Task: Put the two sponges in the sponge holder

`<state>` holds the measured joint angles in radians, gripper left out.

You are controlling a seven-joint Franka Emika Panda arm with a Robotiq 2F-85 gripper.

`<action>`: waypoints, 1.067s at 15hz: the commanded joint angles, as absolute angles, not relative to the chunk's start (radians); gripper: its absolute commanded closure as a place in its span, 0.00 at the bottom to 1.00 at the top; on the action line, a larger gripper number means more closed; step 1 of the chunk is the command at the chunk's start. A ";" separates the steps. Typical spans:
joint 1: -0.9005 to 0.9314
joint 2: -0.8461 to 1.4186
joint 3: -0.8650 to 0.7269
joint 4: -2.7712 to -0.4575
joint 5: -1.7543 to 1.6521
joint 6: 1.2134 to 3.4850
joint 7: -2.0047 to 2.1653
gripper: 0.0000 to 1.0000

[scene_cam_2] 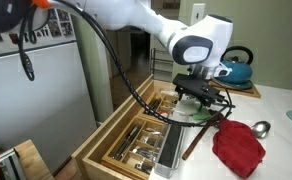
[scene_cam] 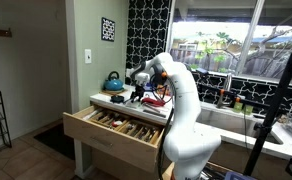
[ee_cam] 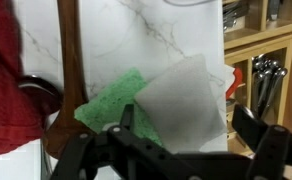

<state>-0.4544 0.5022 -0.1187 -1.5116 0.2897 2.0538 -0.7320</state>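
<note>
In the wrist view a pale grey-white sponge [ee_cam: 186, 98] lies on the marble counter, overlapping a green sponge [ee_cam: 114, 103] to its left. My gripper [ee_cam: 186, 122] is open just above them, with one finger at each side of the white sponge and a small gap to it. In an exterior view the gripper [scene_cam_2: 199, 100] points down at the counter beside the open drawer, and the sponges are mostly hidden under it. It also shows in an exterior view [scene_cam: 138, 90]. I see no sponge holder in any view.
A red cloth [scene_cam_2: 238, 148] and a metal ladle [scene_cam_2: 258, 128] lie beside the gripper. A wooden spoon handle [ee_cam: 68, 60] lies by the green sponge. An open utensil drawer [scene_cam_2: 136, 140] juts out below the counter edge. A blue kettle [scene_cam_2: 236, 68] stands behind.
</note>
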 commanded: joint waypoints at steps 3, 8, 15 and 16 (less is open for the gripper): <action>-0.506 0.596 -0.081 -1.396 0.344 2.013 -0.782 0.32; -0.520 0.602 -0.069 -1.355 0.346 1.969 -0.786 0.72; -0.500 0.508 -0.080 -1.363 0.318 1.900 -0.784 0.99; -0.496 0.477 -0.079 -1.383 0.316 1.897 -0.791 0.98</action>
<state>-0.4957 0.5518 -0.0838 -1.3409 0.3200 1.9289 -0.7631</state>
